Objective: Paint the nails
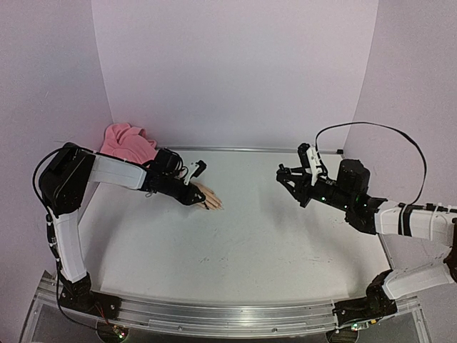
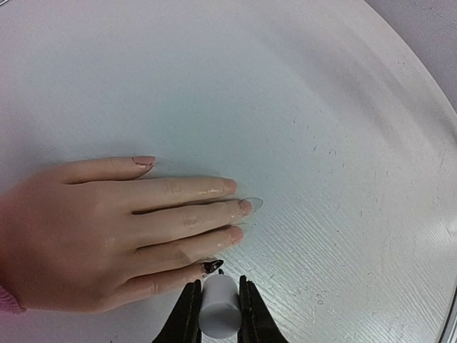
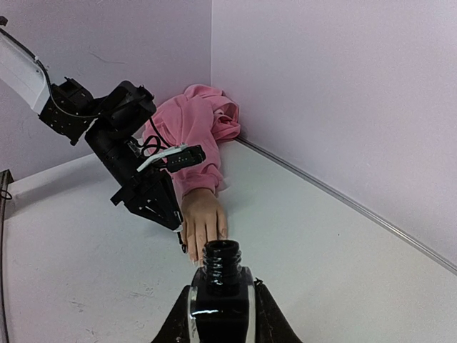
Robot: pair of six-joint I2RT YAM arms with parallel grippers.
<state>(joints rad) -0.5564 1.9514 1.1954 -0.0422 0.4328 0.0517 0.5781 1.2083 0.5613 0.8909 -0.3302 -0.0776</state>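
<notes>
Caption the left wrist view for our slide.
Left gripper holds a white-handled brush at the mannequin hand's dark-painted little-finger nail.

On my feed, pale lilac walls (image 1: 235, 71) close in on three sides of a white table (image 1: 285, 243) — scuffed, faintly grained, evenly lit — with a metal strip (image 1: 250, 149) along its back edge.

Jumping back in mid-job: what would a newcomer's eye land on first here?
The beige mannequin hand lies flat at the left rear of the table, pink sleeve bunched in the corner. The left pincer grips a white-handled brush, its tip at the dark little-finger nail; the other nails look pale. On the right, the right pincer holds an open black polish bottle.
</notes>
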